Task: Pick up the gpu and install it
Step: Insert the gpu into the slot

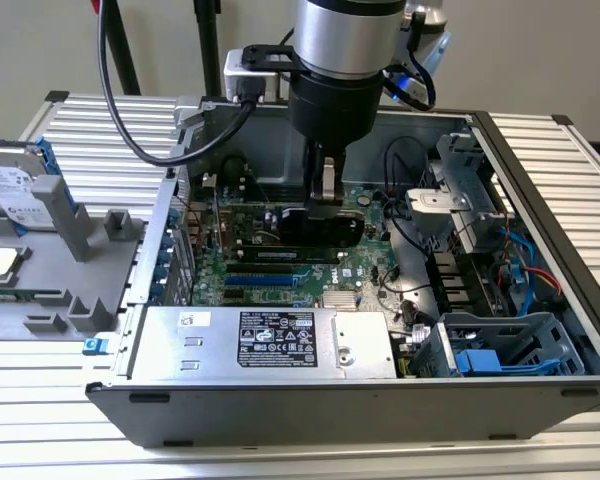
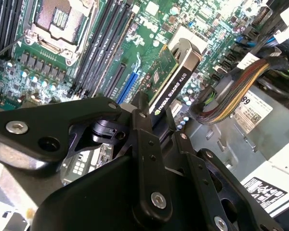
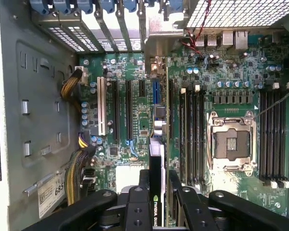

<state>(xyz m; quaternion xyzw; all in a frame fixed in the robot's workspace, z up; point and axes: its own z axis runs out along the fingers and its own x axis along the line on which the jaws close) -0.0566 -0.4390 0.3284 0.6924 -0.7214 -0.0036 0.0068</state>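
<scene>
We see the gripper (image 1: pixel 323 200) lowered into the open computer case (image 1: pixel 540 180), which lies on its side on a ribbed metal surface (image 1: pixel 570 440). Its jaws are closed narrowly on the top edge of the gpu (image 1: pixel 315 228), which stands on edge between them with its long black side facing the exterior camera. In the exterior view the card sits over the middle of the motherboard (image 1: pixel 280 275), behind the blue expansion slots (image 1: pixel 262 268) and beyond the silver power supply (image 1: pixel 270 343) that runs along the case's near wall.

In the first wrist view the gpu (image 3: pixel 155 168) appears edge-on as a thin black strip running from between the black fingers (image 3: pixel 182 202) toward the row of rear slot covers (image 3: pixel 94 24); it lies between the expansion slots and the memory slots (image 3: pixel 192 134), with the empty processor socket (image 3: pixel 230 139) farther off. We cannot tell whether its lower edge is seated in a slot.

In the second wrist view the gpu (image 2: pixel 171 77) shows its green board face and black edge above the motherboard (image 2: pixel 53 67), near a bundle of sleeved cables (image 2: pixel 231 94).

At the exterior view's left, outside the case, a silver hard drive (image 1: pixel 15 185) with blue rails rests in a grey fixture (image 1: pixel 75 260).
</scene>
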